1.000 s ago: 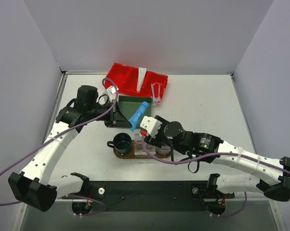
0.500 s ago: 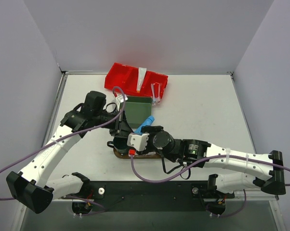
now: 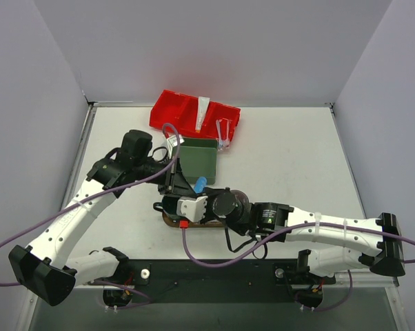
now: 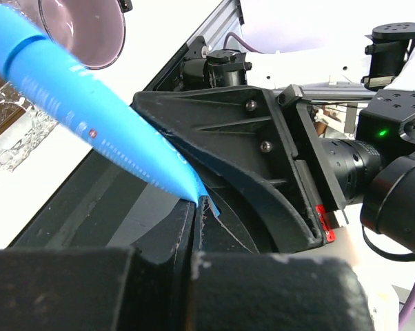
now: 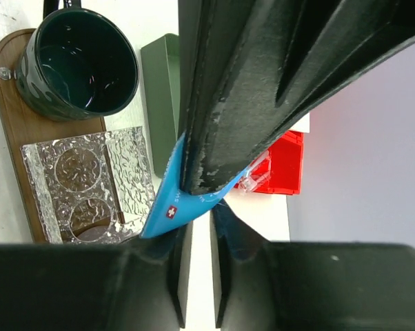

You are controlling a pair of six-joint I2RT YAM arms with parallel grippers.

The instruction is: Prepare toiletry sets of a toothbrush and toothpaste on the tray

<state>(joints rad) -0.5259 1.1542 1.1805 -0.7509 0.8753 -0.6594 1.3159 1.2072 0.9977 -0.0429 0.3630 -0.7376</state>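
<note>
Blue tube (image 3: 199, 184) sits lower and nearer than a second ago. It is over the near edge of the green box (image 3: 200, 157) and the far edge of the tray (image 3: 167, 219), with only a short stretch showing between the grippers. Left gripper (image 4: 196, 207) stays clamped on its crimped end. Right gripper (image 5: 195, 231) has swung left over the tray, jaws narrowed to a slit at that crimp; cannot tell whether it grips. White tube (image 3: 202, 114) is unchanged in the red bin (image 3: 173, 110) at the far edge of the table (image 3: 283, 158).

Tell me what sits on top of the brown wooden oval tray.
A dark green ceramic mug at one end of the tray, a clear textured glass holder with two round wells beside it. The right arm partly covers a mauve-pink cup at the other end.
</note>
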